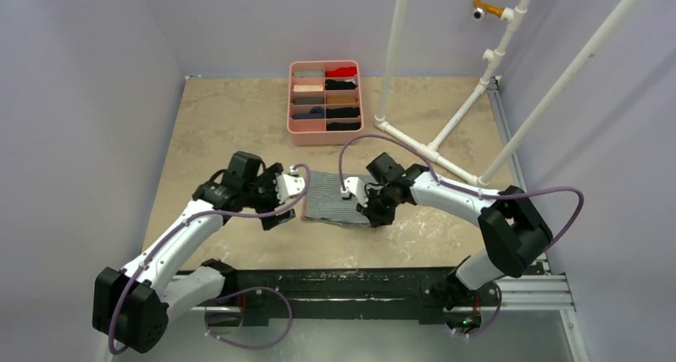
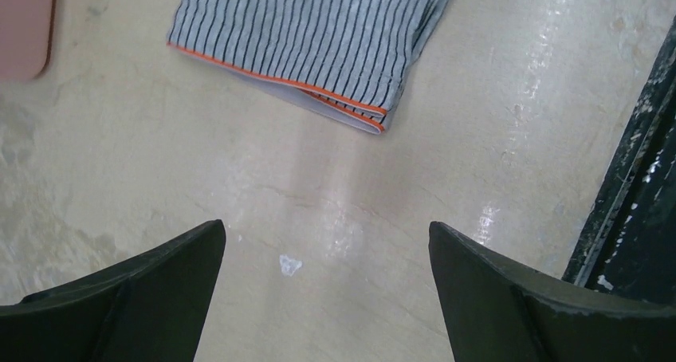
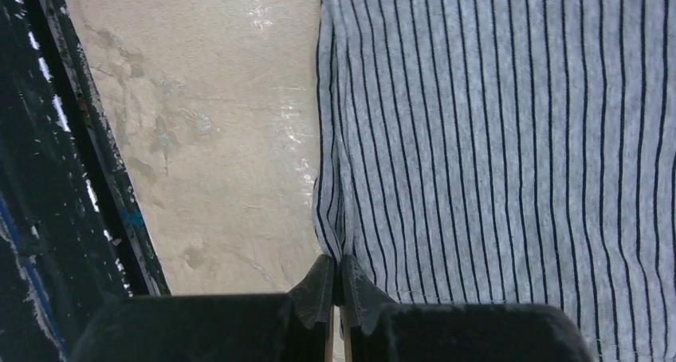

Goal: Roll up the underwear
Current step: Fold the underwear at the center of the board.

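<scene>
Fingertips (image 3: 317, 289) of the right gripper (image 3: 335, 276) are pressed together, pinching a gathered fold at the edge of the striped underwear (image 3: 494, 139); the cloth creases toward the pinch point. Grey fabric, fine dark stripes, lying mostly flat on the table (image 1: 231, 123) near the middle, between the two arms. From the top view the garment (image 1: 331, 196) reads as a rough rectangle, the right gripper (image 1: 371, 206) at its right side, low, touching it. An orange-red edge (image 2: 279, 79) runs along the side facing the left arm, with a paler inner layer showing beneath it at one corner. Left gripper (image 2: 327, 234) sits just off that side, fingers (image 2: 151, 298) spread wide, bare tabletop between them, not touching the cloth (image 2: 319, 35); in the top view it (image 1: 296, 188) is close beside the garment's left edge. Farther back on the table stands a pink tray (image 1: 292, 99), divided into compartments, most with a small bundle of cloth, pale ones left, dark and red ones right. A corner of it shows in the left wrist view (image 2: 24, 27). White pipe frame (image 1: 394, 51) rises at the back right. Black rail (image 1: 359, 286) along the near edge, scuffed.
</scene>
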`<state>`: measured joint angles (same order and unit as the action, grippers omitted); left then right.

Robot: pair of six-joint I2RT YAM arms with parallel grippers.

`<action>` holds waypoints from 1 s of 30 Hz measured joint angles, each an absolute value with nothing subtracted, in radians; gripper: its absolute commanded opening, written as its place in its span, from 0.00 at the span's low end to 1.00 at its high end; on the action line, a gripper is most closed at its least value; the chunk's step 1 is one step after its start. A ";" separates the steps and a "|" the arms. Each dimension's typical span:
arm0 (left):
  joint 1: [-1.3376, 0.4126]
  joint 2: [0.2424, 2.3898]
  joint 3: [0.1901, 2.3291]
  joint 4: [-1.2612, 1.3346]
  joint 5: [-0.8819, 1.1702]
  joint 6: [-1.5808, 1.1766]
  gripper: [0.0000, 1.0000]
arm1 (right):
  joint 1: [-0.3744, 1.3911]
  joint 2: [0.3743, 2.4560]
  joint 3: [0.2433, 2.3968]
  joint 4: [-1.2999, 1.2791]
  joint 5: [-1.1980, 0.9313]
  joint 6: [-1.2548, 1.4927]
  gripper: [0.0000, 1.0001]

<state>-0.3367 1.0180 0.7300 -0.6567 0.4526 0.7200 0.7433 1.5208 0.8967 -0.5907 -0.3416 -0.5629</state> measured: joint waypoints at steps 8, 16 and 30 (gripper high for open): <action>-0.696 1.164 0.695 -0.504 0.253 0.844 0.91 | 0.575 1.591 0.958 -0.677 -0.524 -0.619 0.00; -0.838 1.314 0.693 -0.424 0.145 0.963 0.78 | 0.504 1.644 0.987 -0.709 -0.601 -0.638 0.00; -0.848 1.452 0.723 -0.387 0.069 1.018 0.38 | 0.484 1.651 0.987 -0.727 -0.629 -0.649 0.00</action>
